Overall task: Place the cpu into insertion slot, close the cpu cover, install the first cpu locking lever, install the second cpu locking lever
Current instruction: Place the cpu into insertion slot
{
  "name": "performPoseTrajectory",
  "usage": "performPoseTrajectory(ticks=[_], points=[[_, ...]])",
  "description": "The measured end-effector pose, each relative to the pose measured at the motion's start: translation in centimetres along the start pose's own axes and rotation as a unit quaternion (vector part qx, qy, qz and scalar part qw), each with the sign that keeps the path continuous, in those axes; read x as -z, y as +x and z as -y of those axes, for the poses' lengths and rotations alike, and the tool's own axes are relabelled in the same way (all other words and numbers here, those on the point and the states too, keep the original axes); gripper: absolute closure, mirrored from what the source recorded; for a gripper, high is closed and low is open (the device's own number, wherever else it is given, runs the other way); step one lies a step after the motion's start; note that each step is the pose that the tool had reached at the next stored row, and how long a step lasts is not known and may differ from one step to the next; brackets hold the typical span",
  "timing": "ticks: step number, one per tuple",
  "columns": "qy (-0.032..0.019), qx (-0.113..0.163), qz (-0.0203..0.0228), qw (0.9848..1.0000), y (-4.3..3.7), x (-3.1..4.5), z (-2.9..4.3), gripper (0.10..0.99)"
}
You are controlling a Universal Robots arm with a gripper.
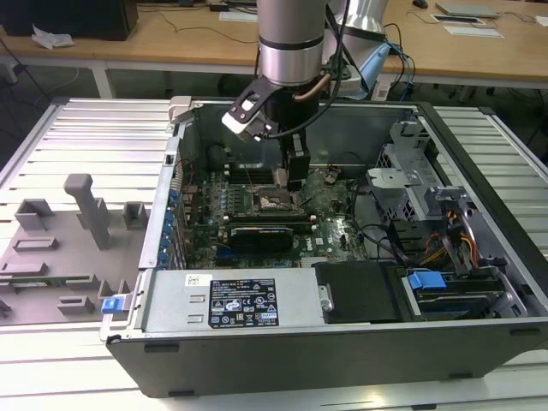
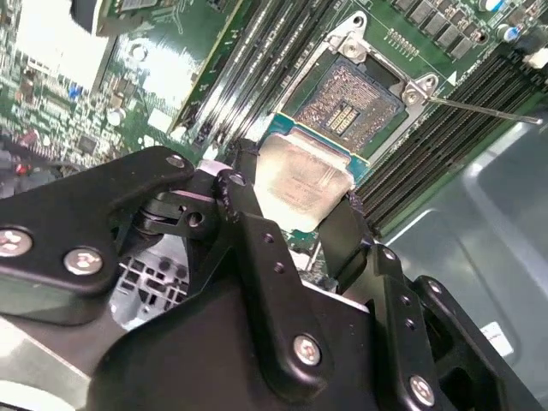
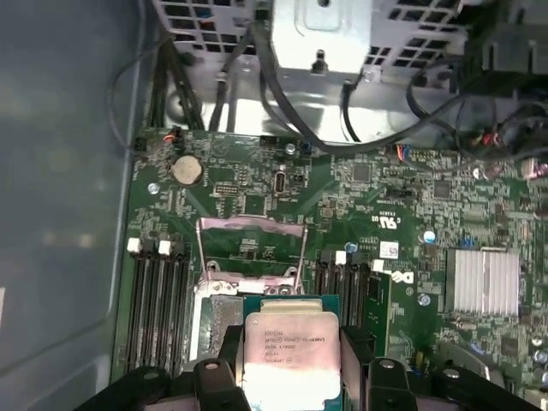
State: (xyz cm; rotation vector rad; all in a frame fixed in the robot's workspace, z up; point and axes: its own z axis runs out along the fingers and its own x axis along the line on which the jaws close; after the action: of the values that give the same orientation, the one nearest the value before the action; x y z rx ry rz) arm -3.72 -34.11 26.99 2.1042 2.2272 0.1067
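Hand [image 2: 295, 195] closed narrow on the small flat square cpu with the silvery-beige metal top [image 2: 301, 178]. Its black fingers [image 2: 248, 214] pinch two opposite edges, and the chip sits level between them. Just past the chip, under the hand's tip, is the square dark-framed insertion slot with its shiny contact field [image 2: 347, 103]. The field is bare and the cpu is held clear of it, not seated. A thin silvery wire lever [image 2: 479, 110] sticks out from one corner of the slot. Beyond the slot, the thin silvery-grey metal cpu cover with a square window [image 3: 251, 224] is swung open (green board shows through the window). Long black memory slots [image 2: 428, 145] run along both sides of the slot on the green motherboard [image 3: 257, 184]. Farther out is a silver finned heatsink [image 3: 485, 281]. In the exterior view the hand hangs inside the open dark-grey computer case [image 1: 342, 360], which lies on the slatted metal counter [image 1: 103, 128]. A grey plastic fixture [image 1: 86, 210] stands well away from the hand.
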Motion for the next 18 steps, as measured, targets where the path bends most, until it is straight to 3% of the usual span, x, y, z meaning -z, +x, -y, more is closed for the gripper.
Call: performPoseTrajectory(ticks=[5,9,18], points=[[-0.0015,-0.002,0.0007,1.0000,0.39,-0.85,0.31,0.549],[-0.0085,-0.002,0.0014,1.0000,0.99,-1.50,0.96,0.549],[-0.0084,-0.016,0.0046,0.9998,1.48,-3.04,1.35,0.549]])
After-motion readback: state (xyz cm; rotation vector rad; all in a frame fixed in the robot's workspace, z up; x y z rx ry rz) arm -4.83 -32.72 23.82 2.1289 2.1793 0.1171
